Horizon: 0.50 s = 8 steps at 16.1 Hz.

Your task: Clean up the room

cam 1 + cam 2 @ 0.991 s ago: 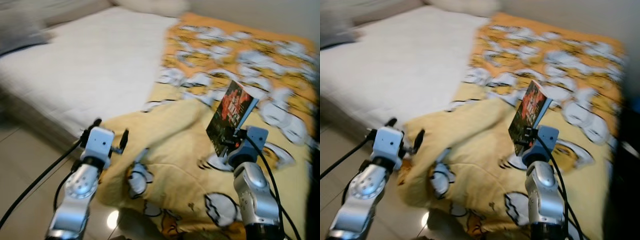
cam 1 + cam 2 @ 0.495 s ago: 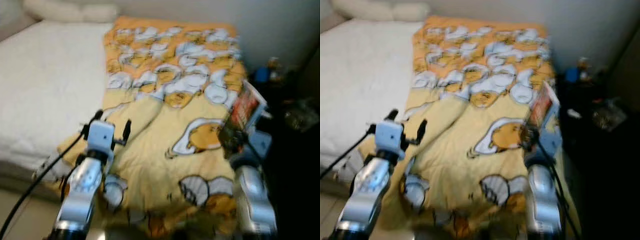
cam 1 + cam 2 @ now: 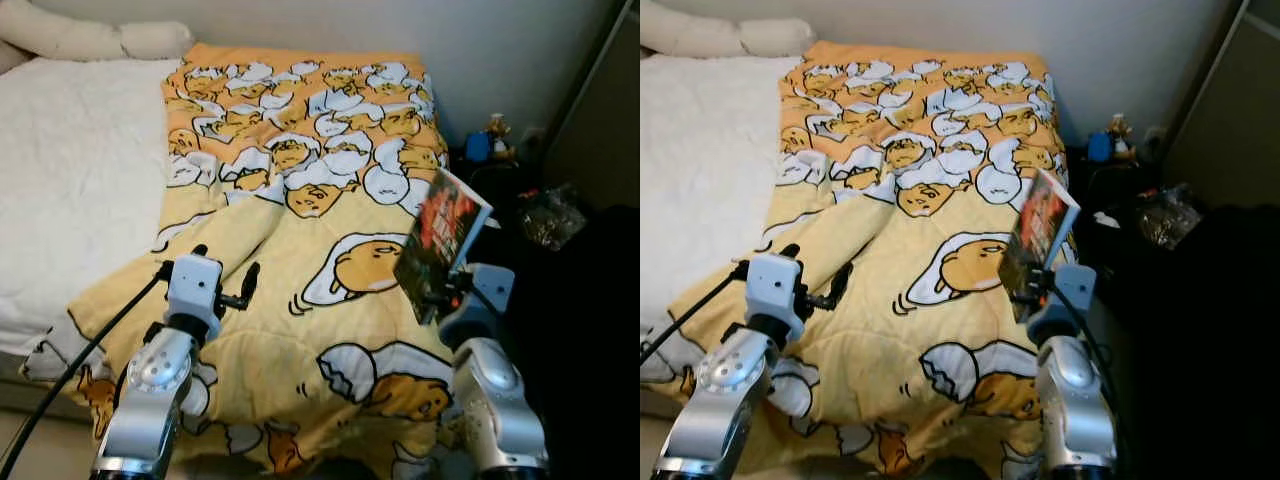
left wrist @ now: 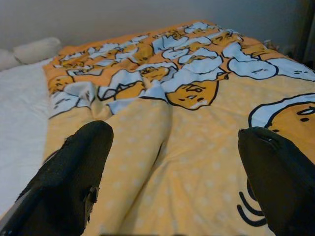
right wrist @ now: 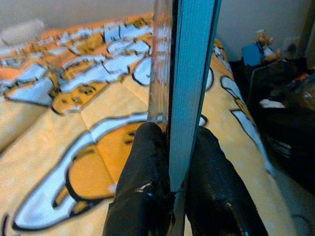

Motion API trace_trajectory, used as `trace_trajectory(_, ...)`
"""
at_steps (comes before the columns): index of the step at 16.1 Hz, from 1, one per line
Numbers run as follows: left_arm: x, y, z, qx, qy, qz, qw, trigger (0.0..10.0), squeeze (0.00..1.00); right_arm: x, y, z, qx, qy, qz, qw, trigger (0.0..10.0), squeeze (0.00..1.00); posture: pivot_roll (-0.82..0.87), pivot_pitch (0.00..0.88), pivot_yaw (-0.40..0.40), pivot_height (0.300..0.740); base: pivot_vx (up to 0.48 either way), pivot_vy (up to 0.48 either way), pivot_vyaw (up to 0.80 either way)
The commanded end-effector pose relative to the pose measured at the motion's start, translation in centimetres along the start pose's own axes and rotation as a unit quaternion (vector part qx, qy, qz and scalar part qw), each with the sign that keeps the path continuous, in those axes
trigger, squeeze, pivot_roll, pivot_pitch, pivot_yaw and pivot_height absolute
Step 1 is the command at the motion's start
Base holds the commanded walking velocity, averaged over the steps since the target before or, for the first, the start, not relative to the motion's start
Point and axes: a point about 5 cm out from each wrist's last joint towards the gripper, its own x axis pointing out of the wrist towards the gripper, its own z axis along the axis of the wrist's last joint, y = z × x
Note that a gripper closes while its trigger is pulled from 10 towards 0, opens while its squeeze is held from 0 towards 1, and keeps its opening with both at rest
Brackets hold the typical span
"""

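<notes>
We face a bed [image 3: 70, 180] under a yellow quilt [image 3: 300, 200].
Our right gripper [image 5: 170, 162] clamps a book [image 3: 440, 243] upright above the quilt; left gripper [image 3: 222, 275] hangs spread, empty.

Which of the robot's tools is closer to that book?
The right. The right tool is shut on the book, holding it upright above the blanket's right edge. The left tool hangs open over the blanket's left part, apart from the book.
</notes>
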Motion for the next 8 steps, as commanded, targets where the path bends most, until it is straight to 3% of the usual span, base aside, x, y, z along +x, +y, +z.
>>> trace_trajectory(1, 0.32, 0.51, 0.55, 0.010, -0.005, 0.004, 1.000, 10.0, 0.00, 0.43, 0.49, 1.06, -0.016, -0.018, 0.008, 1.000, 10.0, 0.00, 0.02, 0.000, 0.029, 0.740, 0.000, 0.000, 0.00)
trace_trajectory(3, 0.66, 0.16, 0.53, 0.009, -0.001, -0.002, 1.000, 10.0, 0.00, 0.22, 0.26, 0.85, -0.003, -0.011, 0.000, 1.000, 10.0, 0.00, 0.01, 0.000, 0.035, 0.740, 0.000, 0.135, 0.00)
trace_trajectory(6, 0.74, -0.10, 0.54, 0.006, 0.005, -0.005, 1.000, 10.0, 0.00, 0.73, 0.45, 1.08, -0.006, -0.006, 0.008, 1.000, 10.0, 0.00, 0.03, 0.001, 0.021, 0.740, 0.000, 0.349, 0.00)
trace_trajectory(8, 0.56, 0.23, 0.45, 0.014, 0.010, -0.005, 1.000, 10.0, 0.00, 0.88, 0.55, 0.74, 0.015, 0.008, 0.010, 1.000, 10.0, 0.00, 0.04, 0.006, 0.014, 0.740, 0.000, 0.379, 0.00)
